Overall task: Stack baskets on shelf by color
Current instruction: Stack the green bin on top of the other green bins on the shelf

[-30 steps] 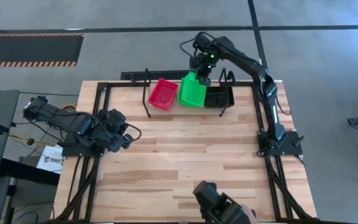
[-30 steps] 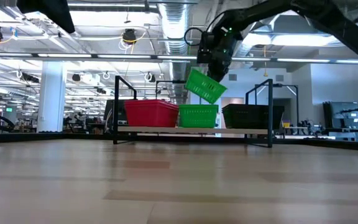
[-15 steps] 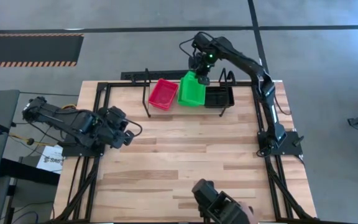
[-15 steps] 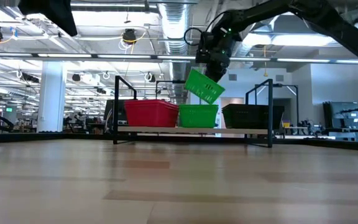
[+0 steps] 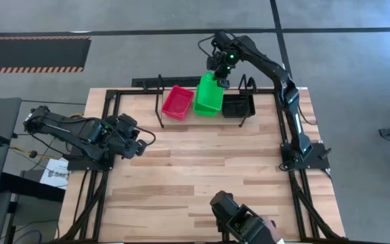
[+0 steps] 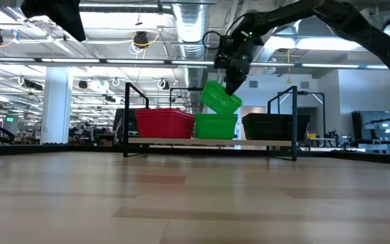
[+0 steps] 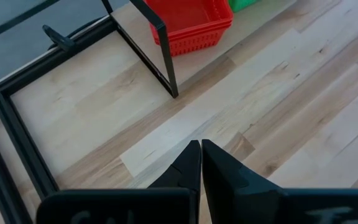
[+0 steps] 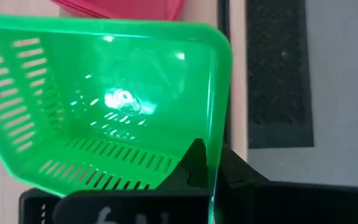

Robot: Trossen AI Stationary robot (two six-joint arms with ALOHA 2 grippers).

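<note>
One green basket (image 6: 220,99) hangs tilted from the right gripper (image 5: 220,76), fingers pinching its rim, to nest into the green stack (image 6: 216,126) below; left fingers (image 7: 194,168) pressed together.

We see the table (image 5: 202,176) bearing the shelf (image 6: 208,142) at its far edge, below the right claw (image 6: 232,85). On the shelf sit red (image 6: 164,124), green (image 6: 216,126) and black baskets (image 6: 275,127).

One shelf (image 6: 208,141), two green baskets (image 6: 217,126), red baskets (image 6: 164,123) and black baskets (image 6: 275,126) uncountable
</note>
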